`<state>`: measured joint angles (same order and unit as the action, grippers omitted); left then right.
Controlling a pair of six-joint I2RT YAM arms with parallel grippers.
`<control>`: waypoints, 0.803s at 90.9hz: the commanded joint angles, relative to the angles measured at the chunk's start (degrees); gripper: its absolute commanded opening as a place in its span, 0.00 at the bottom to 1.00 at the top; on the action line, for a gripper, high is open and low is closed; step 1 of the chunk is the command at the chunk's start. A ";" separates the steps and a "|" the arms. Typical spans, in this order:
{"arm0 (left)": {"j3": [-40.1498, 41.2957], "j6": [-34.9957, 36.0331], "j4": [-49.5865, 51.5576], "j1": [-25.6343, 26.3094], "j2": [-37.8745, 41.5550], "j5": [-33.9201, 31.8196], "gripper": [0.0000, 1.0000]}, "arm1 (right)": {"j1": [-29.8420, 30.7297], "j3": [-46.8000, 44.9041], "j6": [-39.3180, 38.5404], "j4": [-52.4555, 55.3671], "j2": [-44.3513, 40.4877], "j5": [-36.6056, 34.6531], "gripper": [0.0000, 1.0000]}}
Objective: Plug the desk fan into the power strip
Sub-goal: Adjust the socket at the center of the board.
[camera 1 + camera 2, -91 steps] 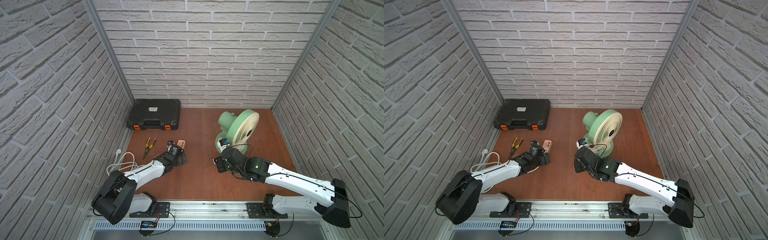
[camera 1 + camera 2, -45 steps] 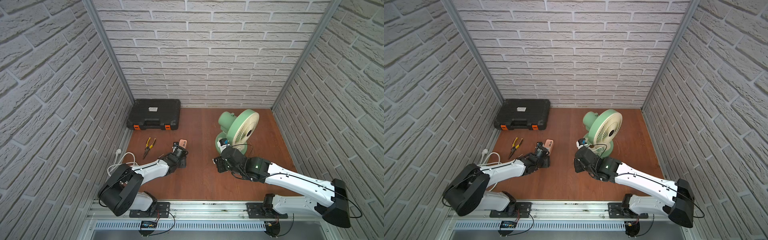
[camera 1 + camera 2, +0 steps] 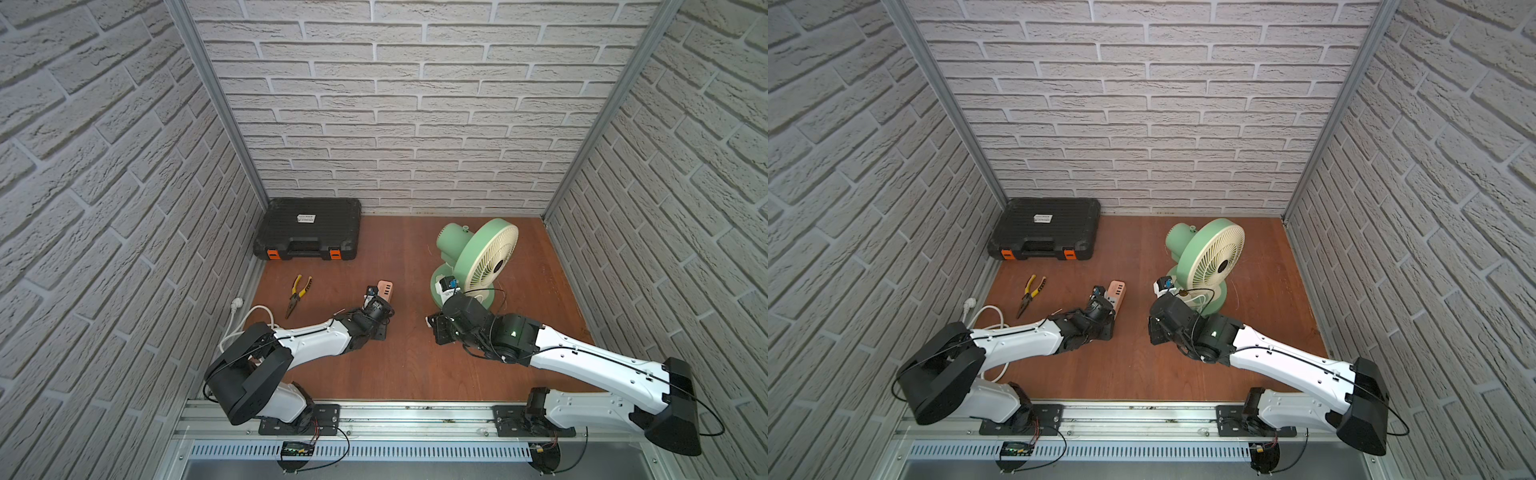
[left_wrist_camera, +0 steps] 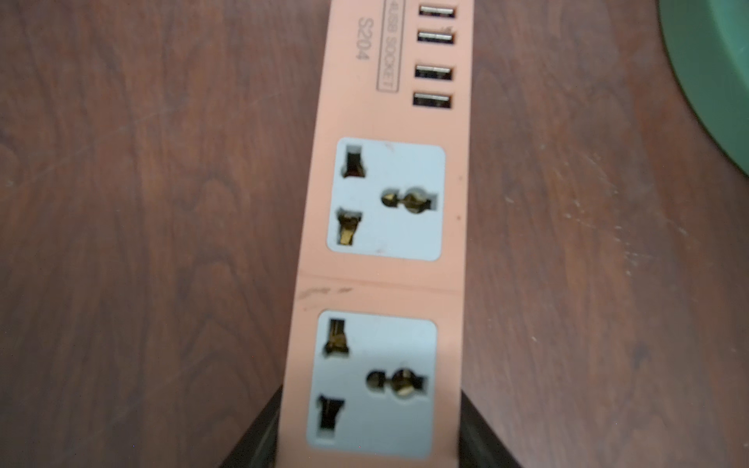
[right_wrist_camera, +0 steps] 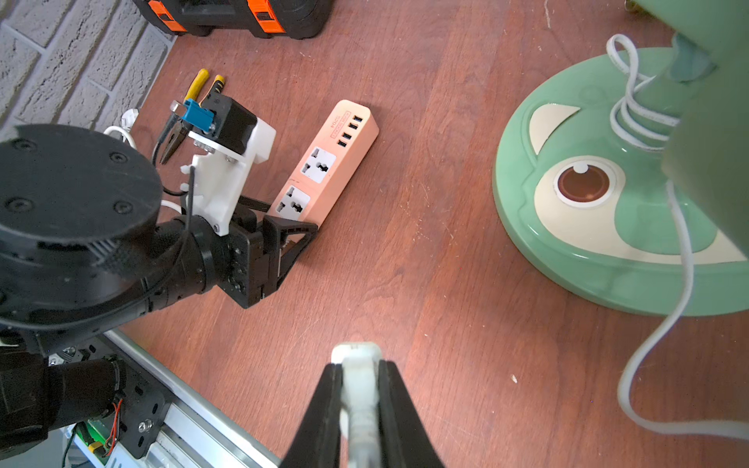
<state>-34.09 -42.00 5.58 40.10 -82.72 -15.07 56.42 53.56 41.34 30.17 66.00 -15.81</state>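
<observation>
gripping the power strip (image 5: 328, 162) by its near end with the left tool (image 4: 371, 429), one black finger pressed against each long side. lying flat on the bench (image 3: 415, 365), two sockets and four usb ports facing up. seen peach-orange in both top views (image 3: 384, 289) (image 3: 1116, 291), far end poking out past the tool.

pinching the small white plug (image 5: 356, 356) in the closed right tool (image 5: 358, 389), apart from the power strip, on its right-arm side. trailing a thin white cord (image 5: 685, 251) from plug to desk fan (image 3: 478, 257).

standing upright farther to the right-arm side of the power strip, mint-green, cream grille. yellow-handled pliers (image 3: 298, 293) near the power strip on the left-arm side. black toolcase (image 3: 309, 235) well behind the power strip, same side.
</observation>
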 commanded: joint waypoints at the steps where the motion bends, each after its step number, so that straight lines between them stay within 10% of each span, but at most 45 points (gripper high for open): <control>1: -2.17 -1.91 -0.22 2.01 -1.05 -2.57 0.28 | 0.19 1.21 0.49 -0.66 -0.95 -1.39 0.03; 28: -2.48 -4.64 -1.05 4.74 -1.52 -2.81 0.22 | 0.18 0.85 0.43 -0.56 -0.96 -1.15 0.03; 53: -1.35 -4.29 1.15 5.32 4.48 -3.12 0.66 | 0.19 2.35 -1.10 -0.19 0.41 0.23 0.03; 73: -1.72 -3.07 8.11 4.36 12.85 -5.49 0.73 | 0.20 5.28 -2.42 0.92 3.00 0.09 0.03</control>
<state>-35.24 -46.06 9.19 45.12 -73.45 -18.22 56.42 56.18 40.38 30.85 67.66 -15.29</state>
